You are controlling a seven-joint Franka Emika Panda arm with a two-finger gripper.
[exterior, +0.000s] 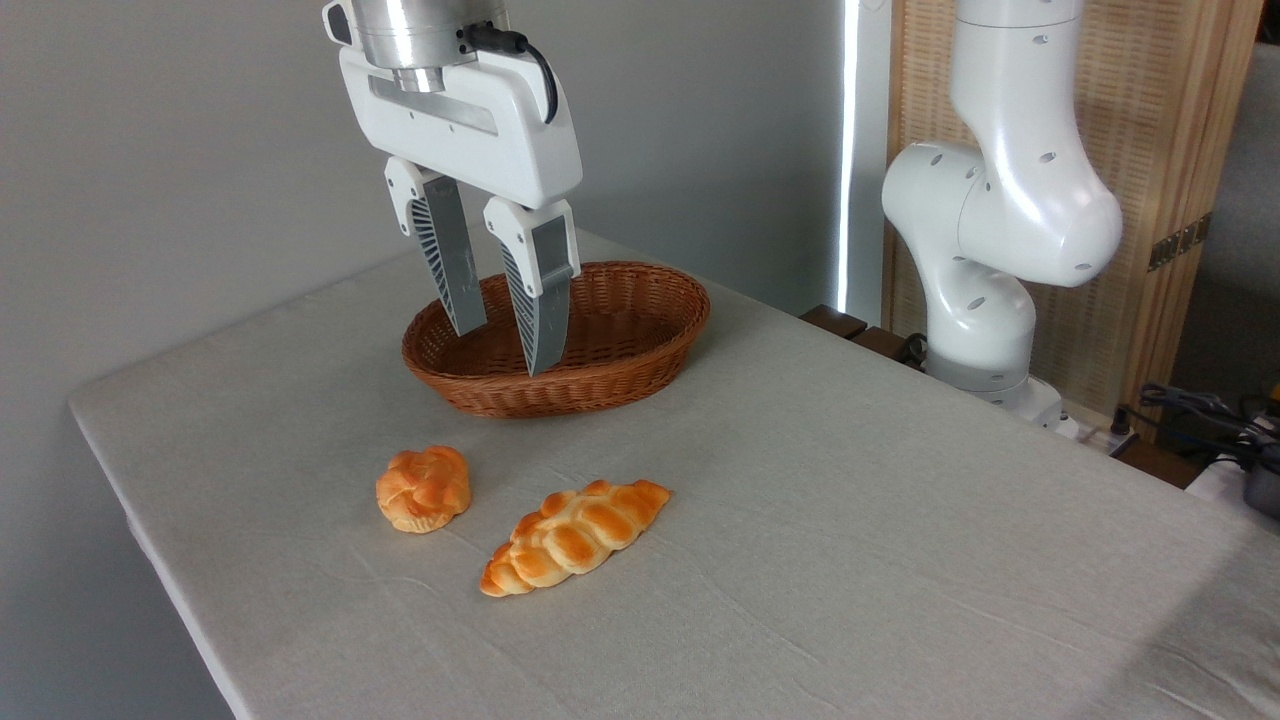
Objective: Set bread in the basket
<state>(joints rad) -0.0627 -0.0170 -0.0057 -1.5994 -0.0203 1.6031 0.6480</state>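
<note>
Bread [424, 488] lies on table [900, 520], lower left of centre, untouched. Gripper [505, 345] upper left, fingers apart, empty, in front of basket [640, 345]. Step: approach. Next: come down over bun, close.

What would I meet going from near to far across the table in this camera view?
Braided loaf, then the round bun, then the wicker basket. The open tool hangs in front of the basket, empty.
</note>
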